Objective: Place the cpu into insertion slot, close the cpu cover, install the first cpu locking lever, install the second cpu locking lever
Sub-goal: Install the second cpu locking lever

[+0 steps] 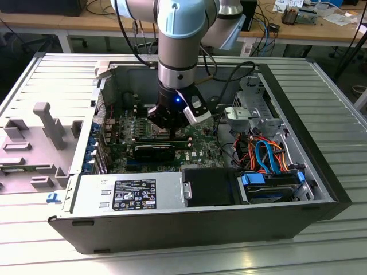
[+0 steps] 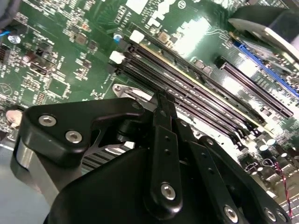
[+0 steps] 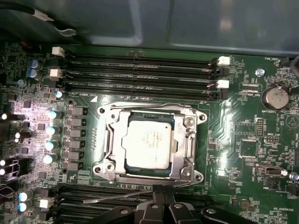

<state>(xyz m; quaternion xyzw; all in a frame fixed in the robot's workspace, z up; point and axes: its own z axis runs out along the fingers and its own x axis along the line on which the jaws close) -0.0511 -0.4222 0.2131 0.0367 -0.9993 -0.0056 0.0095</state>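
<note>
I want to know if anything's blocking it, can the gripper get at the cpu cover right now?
Probably yes. In the first wrist view the gripper sits just beside the cpu cover, which lies flat over the cpu, with nothing between them but a thin lever wire.

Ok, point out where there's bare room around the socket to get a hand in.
Little room. The cpu sits in the slot under the closed cover. Memory slots crowd one side, more slots and the tool the opposite side, capacitors a third. The flattest stretch is board between cover and coin battery.
</note>
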